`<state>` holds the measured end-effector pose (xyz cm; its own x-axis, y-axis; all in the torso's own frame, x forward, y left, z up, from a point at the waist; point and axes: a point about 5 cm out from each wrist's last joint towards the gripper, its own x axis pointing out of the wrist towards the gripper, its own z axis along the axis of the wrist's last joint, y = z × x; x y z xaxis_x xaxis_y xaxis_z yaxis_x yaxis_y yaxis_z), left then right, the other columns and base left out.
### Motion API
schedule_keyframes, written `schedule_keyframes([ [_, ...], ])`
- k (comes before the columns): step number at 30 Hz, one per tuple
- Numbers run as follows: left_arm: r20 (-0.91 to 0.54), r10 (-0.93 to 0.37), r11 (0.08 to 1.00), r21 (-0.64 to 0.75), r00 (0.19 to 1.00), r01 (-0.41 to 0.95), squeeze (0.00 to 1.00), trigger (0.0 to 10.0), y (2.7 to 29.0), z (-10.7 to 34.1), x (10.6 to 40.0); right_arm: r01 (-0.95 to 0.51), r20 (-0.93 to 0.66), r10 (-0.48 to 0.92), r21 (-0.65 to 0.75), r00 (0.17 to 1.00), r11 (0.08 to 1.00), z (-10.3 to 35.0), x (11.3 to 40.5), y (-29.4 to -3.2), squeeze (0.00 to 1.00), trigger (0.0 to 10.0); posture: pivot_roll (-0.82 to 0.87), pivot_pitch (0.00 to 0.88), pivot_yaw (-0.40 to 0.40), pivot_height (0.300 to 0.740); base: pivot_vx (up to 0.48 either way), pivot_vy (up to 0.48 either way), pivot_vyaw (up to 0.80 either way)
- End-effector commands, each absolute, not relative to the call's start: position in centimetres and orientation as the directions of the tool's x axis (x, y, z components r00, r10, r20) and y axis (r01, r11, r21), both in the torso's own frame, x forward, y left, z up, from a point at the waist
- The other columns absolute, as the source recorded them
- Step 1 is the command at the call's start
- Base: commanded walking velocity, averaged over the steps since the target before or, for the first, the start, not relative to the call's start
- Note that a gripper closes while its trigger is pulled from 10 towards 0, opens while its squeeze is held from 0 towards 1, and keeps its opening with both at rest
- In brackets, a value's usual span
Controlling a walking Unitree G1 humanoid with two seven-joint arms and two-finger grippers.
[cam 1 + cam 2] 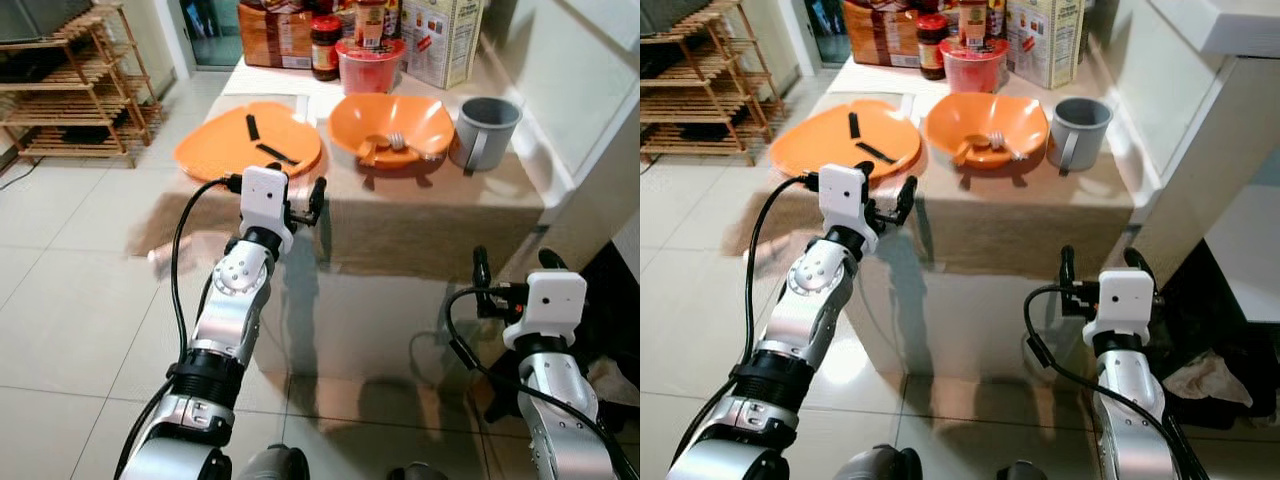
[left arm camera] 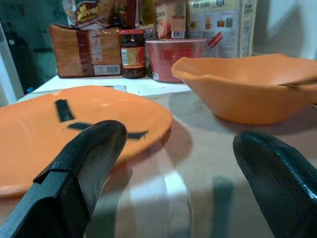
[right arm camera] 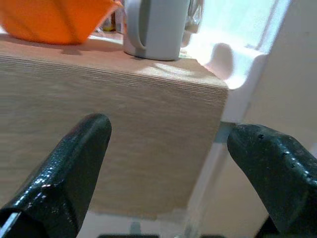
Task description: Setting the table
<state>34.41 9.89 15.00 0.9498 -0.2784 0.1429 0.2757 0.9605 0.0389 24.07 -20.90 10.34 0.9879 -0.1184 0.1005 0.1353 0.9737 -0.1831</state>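
Observation:
An orange plate (image 1: 248,140) lies on the table's left part with dark strips on it. To its right stands an orange bowl (image 1: 391,124) with a utensil inside, then a grey mug (image 1: 486,131). My left gripper (image 1: 297,196) is raised at the table's front edge, just short of the plate, open and holding nothing. In the left wrist view the plate (image 2: 74,124) and bowl (image 2: 247,89) lie ahead of the black fingers (image 2: 84,163). My right gripper (image 1: 512,264) hangs open in front of the table's front right corner, above the height of the table top.
The table (image 1: 440,215) has a beige cloth. A red tub (image 1: 369,64), a jar (image 1: 325,47), a bread bag and cartons stand at its far end. A wooden rack (image 1: 75,85) stands far left on the tiled floor. A white counter (image 1: 575,90) borders the right.

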Motion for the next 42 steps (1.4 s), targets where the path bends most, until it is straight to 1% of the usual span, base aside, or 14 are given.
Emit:
schedule_keyframes([
  [1,0.152,-0.293,0.956,0.047,0.944,0.289,0.00,10.0,9.8,15.4,34.7,0.143,0.109,-0.125,-0.176,0.986,0.974,10.6,24.1,-21.1,0.00,10.0,-0.06,0.000,0.069,0.740,0.000,0.000,0.00],
  [22,0.168,-0.348,0.937,0.099,0.922,0.335,0.00,10.0,9.3,15.8,35.0,0.148,0.112,-0.129,-0.182,0.985,0.972,10.7,23.9,-21.0,0.00,10.0,-0.08,0.000,0.075,0.740,0.000,0.000,0.00],
  [27,0.187,-0.370,0.929,0.087,0.910,0.360,0.00,10.0,9.0,16.0,34.8,0.174,0.165,-0.143,-0.194,0.976,0.965,11.8,23.7,-21.0,0.00,10.0,-0.08,0.000,0.082,0.740,0.313,-0.362,0.00],
  [35,0.194,-0.387,0.922,0.084,0.901,0.378,0.00,10.0,8.5,16.1,34.8,0.180,0.157,-0.150,-0.195,0.976,0.964,11.6,23.5,-21.1,0.00,10.0,-0.09,0.000,0.086,0.740,0.318,-0.356,0.00],
  [42,0.186,-0.371,0.928,0.074,0.910,0.364,0.00,10.0,8.6,16.0,34.9,0.178,0.146,-0.151,-0.199,0.978,0.964,11.5,23.4,-21.1,0.00,10.0,-0.09,0.000,0.087,0.740,0.325,-0.350,0.00],
])
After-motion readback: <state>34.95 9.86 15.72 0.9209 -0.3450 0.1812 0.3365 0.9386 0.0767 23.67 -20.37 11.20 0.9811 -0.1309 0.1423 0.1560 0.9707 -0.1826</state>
